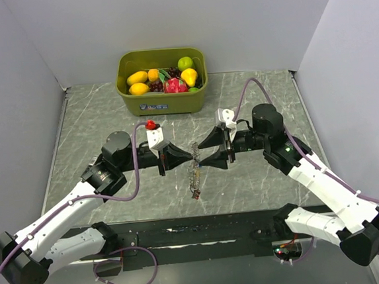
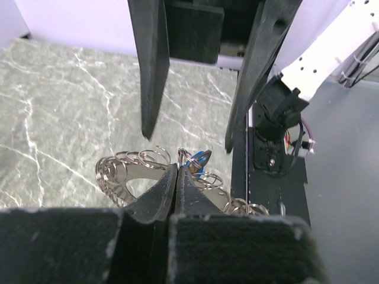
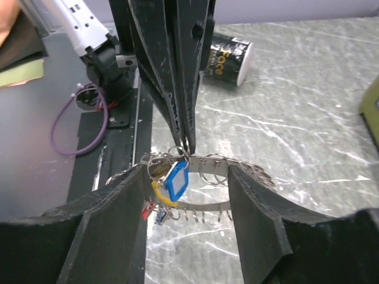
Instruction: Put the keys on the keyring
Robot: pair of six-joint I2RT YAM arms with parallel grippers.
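Note:
The keyring (image 1: 194, 178) is a floppy metal band strung with small split rings, hanging above the table between the two arms. My left gripper (image 1: 192, 156) is shut on its top edge, seen close up at the left gripper (image 2: 177, 165) and the keyring (image 2: 127, 171). A blue-headed key (image 3: 176, 182) hangs from a ring right at that pinch, with a yellow key (image 3: 159, 194) and a red key (image 3: 145, 212) lower on the keyring (image 3: 216, 163). My right gripper (image 3: 188, 173) is open, its fingers straddling the band and touching nothing. The blue key (image 2: 198, 157) also shows beyond the left tips.
A green bin (image 1: 163, 104) of toy fruit stands at the back centre. A white and black cup (image 3: 228, 56) lies on its side on the marble top. A dark strip (image 1: 197, 231) runs along the near edge by the arm bases.

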